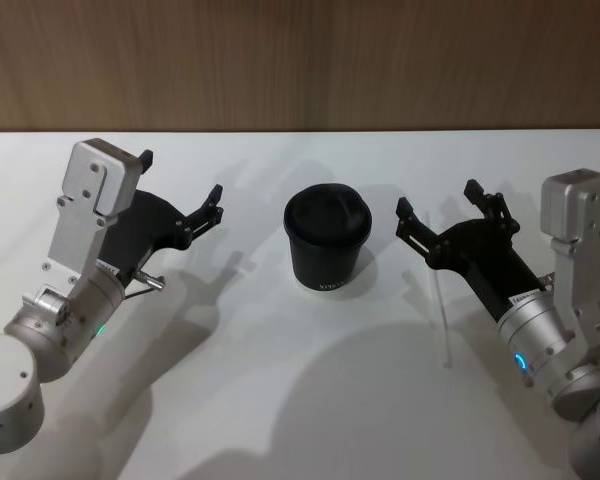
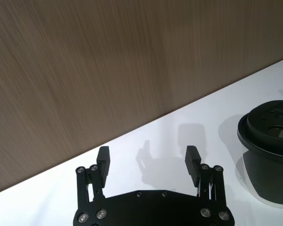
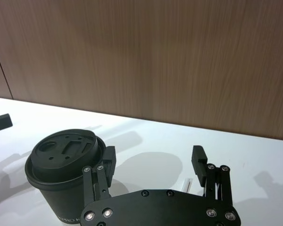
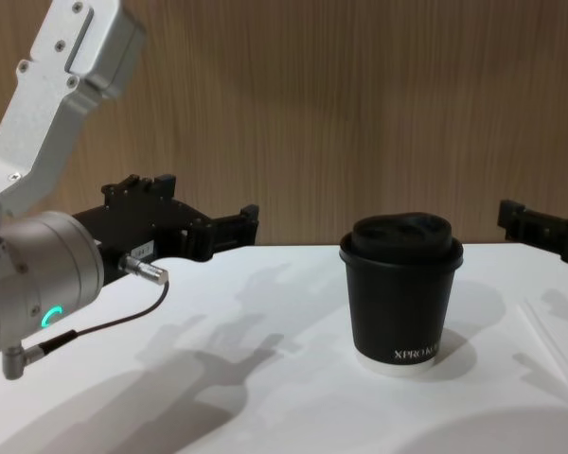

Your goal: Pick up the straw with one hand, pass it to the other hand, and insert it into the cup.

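Bright overhead light washes the white counter [image 1: 260, 160] almost to glare. Soft, overlapping grey shadows spread across it, one falling faintly beside the cup [image 1: 326, 238]. The wooden wall [image 1: 300, 60] behind sits dimmer.

Left gripper [image 2: 148, 156] spread wide, empty — cup [image 2: 269, 176] nearby.

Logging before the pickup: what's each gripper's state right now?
Left gripper: open, empty, left of the cup.
Right gripper: open, empty, by the straw.
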